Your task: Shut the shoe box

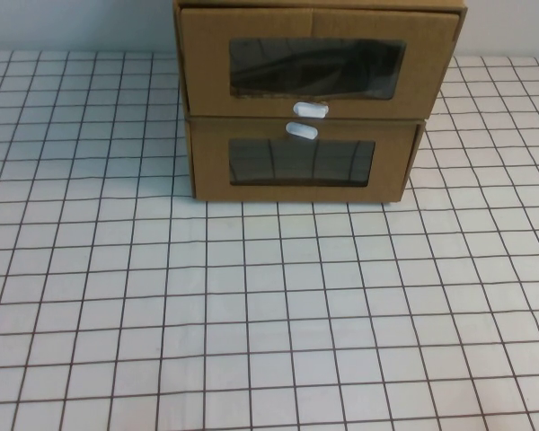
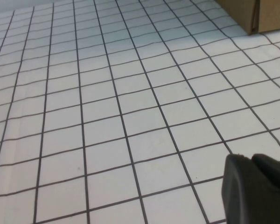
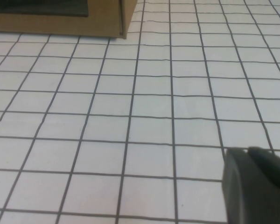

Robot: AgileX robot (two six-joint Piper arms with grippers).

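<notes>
Far middle of the white gridded table [image 1: 269, 305]: the shoe box [image 1: 319, 67], brown cardboard, with a wide clear window [image 1: 316, 68] in its front and a small white pull tab [image 1: 310, 109] just below that window. Sits on top of a matching cardboard drawer [image 1: 301, 162], whose own white tab [image 1: 301, 131] lies above its window, almost touching the upper one. Sits flush with the front of the drawer beneath, so pushed fully in.

Left claw [image 2: 256, 189]: seen only as a dark tip in the left wrist view, low over the bare grid, well apart from the cardboard corner far across the table. Open or closed: cannot tell.

Right claw [image 3: 256, 186]: likewise only a dark tip in the right wrist view, low over the grid, well apart from the bottom drawer's corner. Open or closed: cannot tell. Holds nothing visible.
</notes>
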